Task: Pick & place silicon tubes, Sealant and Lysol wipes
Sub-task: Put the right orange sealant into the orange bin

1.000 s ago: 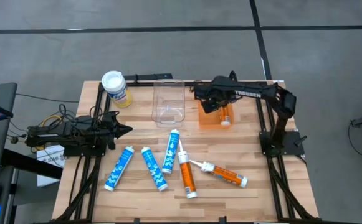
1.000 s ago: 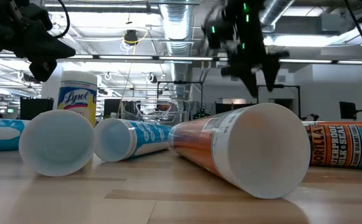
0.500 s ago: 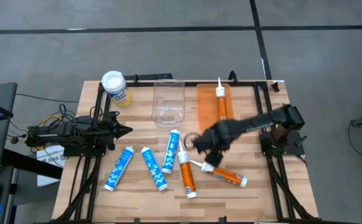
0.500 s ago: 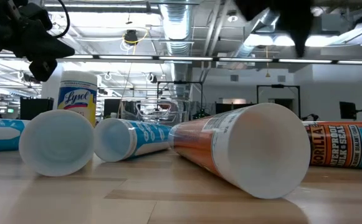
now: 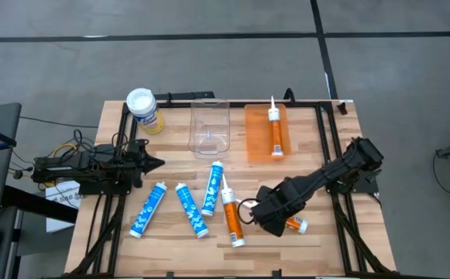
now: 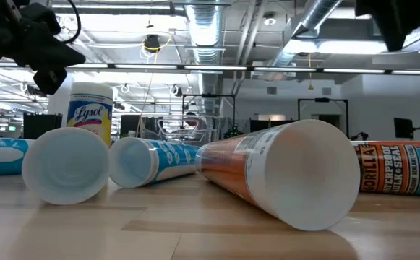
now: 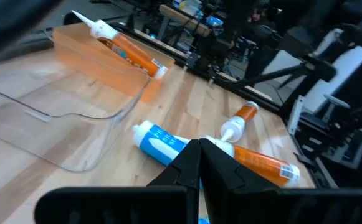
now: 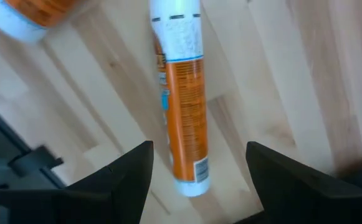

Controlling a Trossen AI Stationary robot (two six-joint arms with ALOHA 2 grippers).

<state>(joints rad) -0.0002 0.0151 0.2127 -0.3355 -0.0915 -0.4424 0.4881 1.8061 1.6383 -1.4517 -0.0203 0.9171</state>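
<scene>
The Lysol wipes canister [image 5: 142,108] stands at the far left; it also shows in the low view [image 6: 90,108]. Three blue tubes [image 5: 192,209] and an orange tube [image 5: 232,215] lie on the table's near middle. Another orange tube [image 5: 274,132] lies in the orange tray [image 5: 254,143]. My right gripper [image 5: 265,213] is open above a third orange tube [image 8: 184,106], whose end shows in the high view [image 5: 296,225]. Its fingers [image 8: 131,171] stand on either side without touching. My left gripper [image 5: 153,163] is shut and empty at the left.
A clear tray [image 5: 210,128] stands beside the orange tray at the far middle. Cables [image 5: 66,151] lie off the table's left edge. The right arm's base [image 5: 352,178] stands at the right edge. Bare wood shows at the near right corner [image 5: 348,248].
My right gripper has left the orange tray, where an orange tube now lies. It has swung toward the table's near edge and come over the orange tube at the near right. My left arm has kept still.
</scene>
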